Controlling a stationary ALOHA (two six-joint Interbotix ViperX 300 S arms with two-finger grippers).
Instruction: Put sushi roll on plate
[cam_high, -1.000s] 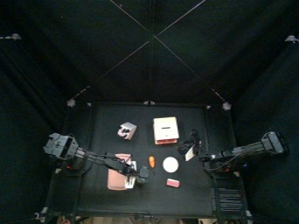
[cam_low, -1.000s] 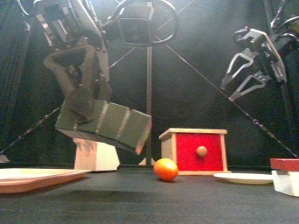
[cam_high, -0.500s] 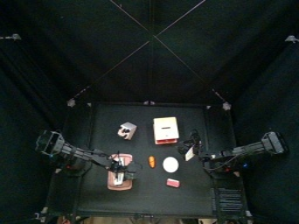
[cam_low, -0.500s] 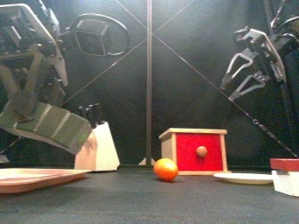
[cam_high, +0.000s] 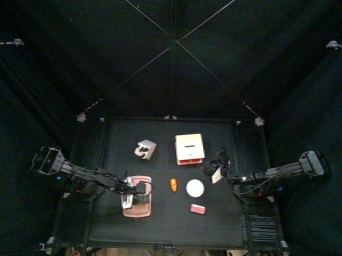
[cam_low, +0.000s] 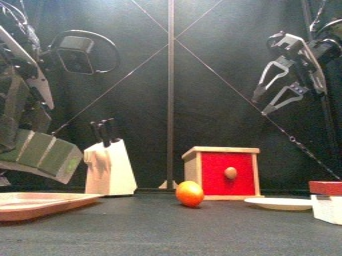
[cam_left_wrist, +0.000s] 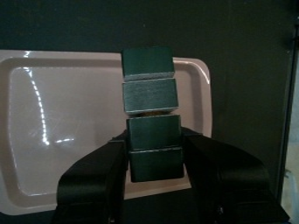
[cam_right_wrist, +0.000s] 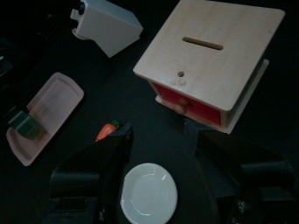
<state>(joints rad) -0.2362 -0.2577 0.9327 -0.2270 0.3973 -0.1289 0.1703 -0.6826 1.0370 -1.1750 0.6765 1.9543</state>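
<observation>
- Between the jaws of the left gripper (cam_left_wrist: 155, 140) sits the sushi roll (cam_left_wrist: 149, 83), a dark green segmented block; the jaws stand wide but are clamped on its sides, so it is carried, not set down.
- Directly under that gripper lies a pink tray (cam_left_wrist: 59, 114). In the front view the roll hangs tilted just above the tray, and I cannot see it touching.
- Well off to the gripper's far side, past an orange carrot (cam_low: 190, 193) and in front of a red-fronted wooden box (cam_low: 221, 170), rests a round white plate (cam_low: 281, 204), which is bare.
- Behind the gripper stands a white knife block (cam_low: 111, 170).
- Above the white plate's side of the table the right gripper (cam_low: 278, 100) hangs high, jaws apart and gripping nothing; the plate shows below it in its own wrist view.
- Progress, as I judge it: the pickup is done and the roll is secured in the air. The placing is not yet done.
- If the pink tray counts as the plate, only a short lowering and a release remain. If the white plate is meant, the roll has about a third of the table's width to cross, past the carrot, before it can be let go.
</observation>
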